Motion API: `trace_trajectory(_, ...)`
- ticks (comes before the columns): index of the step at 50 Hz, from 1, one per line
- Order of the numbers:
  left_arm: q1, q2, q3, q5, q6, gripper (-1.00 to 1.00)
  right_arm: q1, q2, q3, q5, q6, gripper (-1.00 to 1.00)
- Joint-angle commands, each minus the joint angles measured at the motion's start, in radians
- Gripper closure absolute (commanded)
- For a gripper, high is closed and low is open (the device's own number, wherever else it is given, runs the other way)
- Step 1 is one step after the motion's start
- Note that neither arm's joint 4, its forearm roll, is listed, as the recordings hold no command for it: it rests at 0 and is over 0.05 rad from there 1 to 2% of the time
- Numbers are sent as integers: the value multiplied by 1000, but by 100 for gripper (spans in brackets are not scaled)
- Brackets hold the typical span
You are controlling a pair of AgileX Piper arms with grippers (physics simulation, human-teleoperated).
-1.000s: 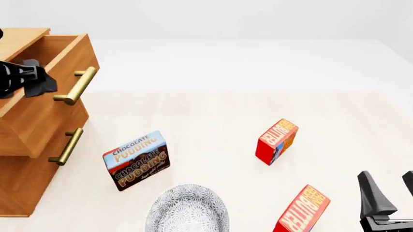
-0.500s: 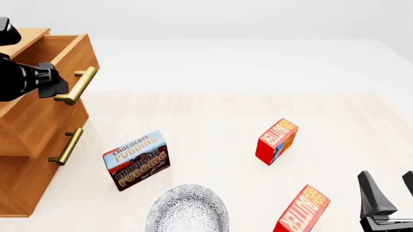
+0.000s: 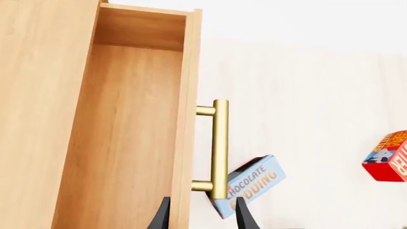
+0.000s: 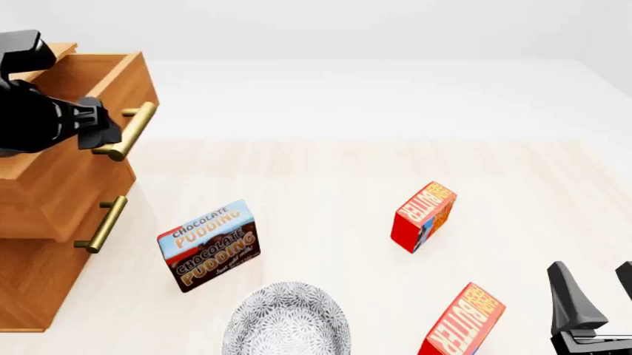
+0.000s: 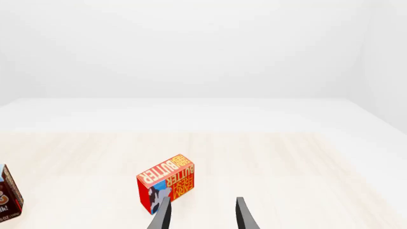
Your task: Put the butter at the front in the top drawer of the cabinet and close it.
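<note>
The butter at the front (image 4: 461,330) is a red carton lying tilted at the table's near edge, just left of my right gripper (image 4: 596,292). That gripper stands open with nothing between its fingers. A look-alike carton (image 4: 422,216) (image 5: 167,188) stands farther back and also shows in the left wrist view (image 3: 388,160). The cabinet (image 4: 40,251) is at the left, with its top drawer (image 4: 84,159) pulled out. My left gripper (image 4: 99,127) (image 3: 202,217) is open at the drawer's front. Its fingers straddle the front panel and the near end of the brass handle (image 3: 220,148).
A brown-and-blue chocolate pudding box (image 4: 209,245) stands in front of the cabinet. A patterned white bowl (image 4: 286,322) sits at the near edge. The lower drawer (image 4: 40,262) is shut, its handle (image 4: 100,223) sticking out.
My left gripper has moved right, from over the drawer's inside to its front panel at the handle. The drawer front has shifted slightly right. The right arm and cartons are still.
</note>
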Motion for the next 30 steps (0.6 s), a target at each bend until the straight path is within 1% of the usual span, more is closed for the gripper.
trace_trajectory(1,-37,23,-1,-9,0,-100,0,-1,1,0,0,-100)
trace_trajectory(17,-76,49,-19,-4,-1,-100,0,-1,1,0,0,-100)
trace_trajectory(24,-103,55,-29,4,0,-100,0,-1,1,0,0,-100)
trace_trajectory(30,-143,54,-31,9,-16,-100,0,-1,1,0,0,-100)
